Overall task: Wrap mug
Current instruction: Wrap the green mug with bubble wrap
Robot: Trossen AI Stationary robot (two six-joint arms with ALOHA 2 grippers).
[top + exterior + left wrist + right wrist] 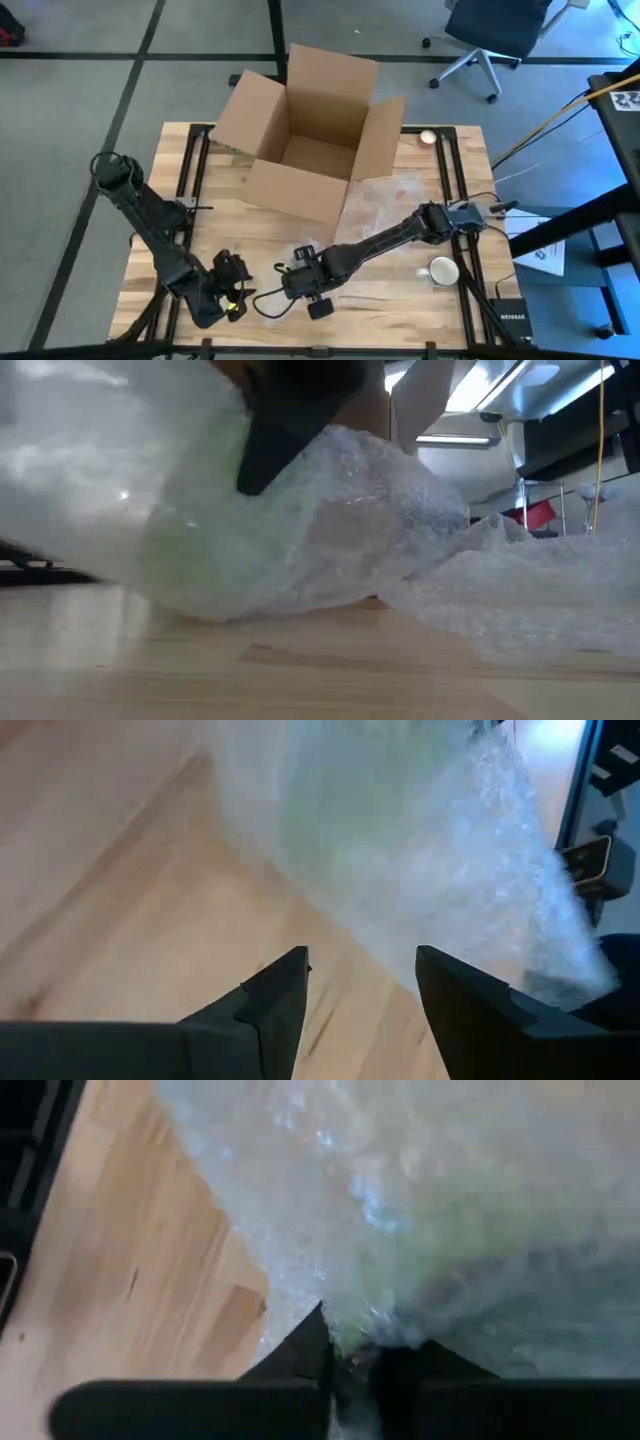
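The right gripper is pinched shut on the bubble wrap, apparently lifting a fold of it near the table's front edge, well in front of the cardboard box. The left gripper waits beside that fold with its fingers spread and nothing between them. A white mug stands bare at the table's right side, off the sheet. A greenish shape shows through the wrap (what it is I cannot tell).
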